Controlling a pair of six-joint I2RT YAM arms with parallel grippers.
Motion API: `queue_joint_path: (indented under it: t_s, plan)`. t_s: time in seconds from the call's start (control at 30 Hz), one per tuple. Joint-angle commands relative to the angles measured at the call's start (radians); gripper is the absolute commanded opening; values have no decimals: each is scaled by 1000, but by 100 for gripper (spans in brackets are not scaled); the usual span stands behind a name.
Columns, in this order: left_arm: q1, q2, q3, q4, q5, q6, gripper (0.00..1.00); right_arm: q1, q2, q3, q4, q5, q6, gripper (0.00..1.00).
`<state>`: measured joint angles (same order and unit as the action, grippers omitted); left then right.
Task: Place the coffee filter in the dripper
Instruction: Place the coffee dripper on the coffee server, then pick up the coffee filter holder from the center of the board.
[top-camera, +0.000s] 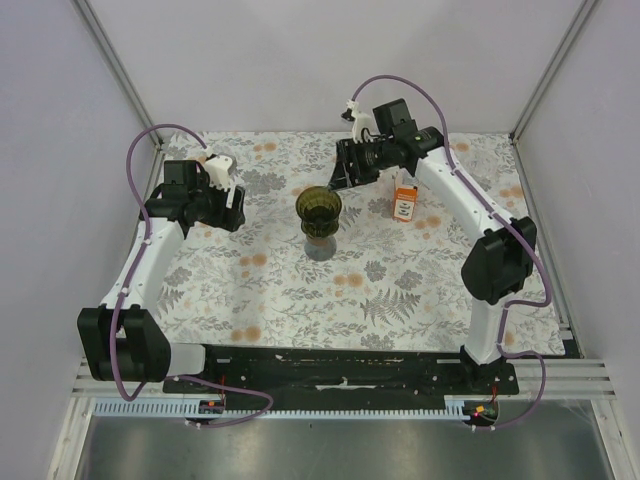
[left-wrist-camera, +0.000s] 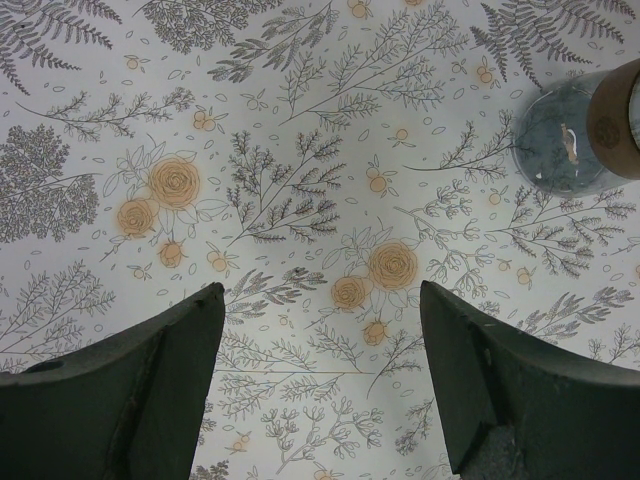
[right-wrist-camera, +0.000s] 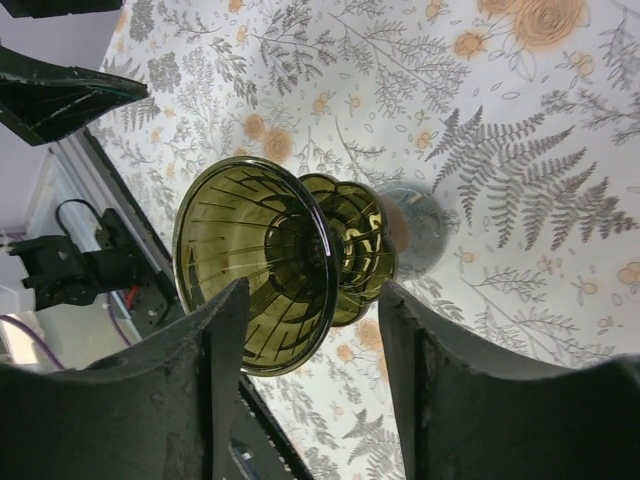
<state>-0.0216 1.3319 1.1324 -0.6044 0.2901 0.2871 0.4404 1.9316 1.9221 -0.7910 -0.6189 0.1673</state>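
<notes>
no legible text or labels

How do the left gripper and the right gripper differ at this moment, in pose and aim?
The left gripper faces bare flowered tablecloth; the right gripper faces the green dripper, whose bowl looks empty.
The left gripper's jaws stand wider apart than the right gripper's.
From above, the left gripper sits left of the dripper, the right gripper just behind it.
Shared: both are open and hold nothing.
</notes>
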Motion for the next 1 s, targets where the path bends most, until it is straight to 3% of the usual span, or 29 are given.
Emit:
queue_joint_path:
  t_s: [0.0,0.1,0.33,0.5,0.7,0.8,0.97]
  plan:
    - [3,-22,7,-6,-2,35,84,-12,-26,69,-28,69,-35,67]
    - [3,-28,6,-5,-3,38,84,-54,-89,68,-27,186,-41,74]
    - [3,-27,6,-5,1,37,84,-209,-198,-64,50,514,-32,72]
    - [3,-28,6,-6,0,38,84,-262,-103,-72,39,651,-51,71]
    - [3,-31,6,-5,-6,38,84,-282,41,-60,18,682,-54,70]
    - [3,-28,6,-5,-9,38,84,-285,95,-52,4,639,-57,63]
    - [3,-30,6,-6,-17,40,84,-284,110,-67,-5,639,-63,31]
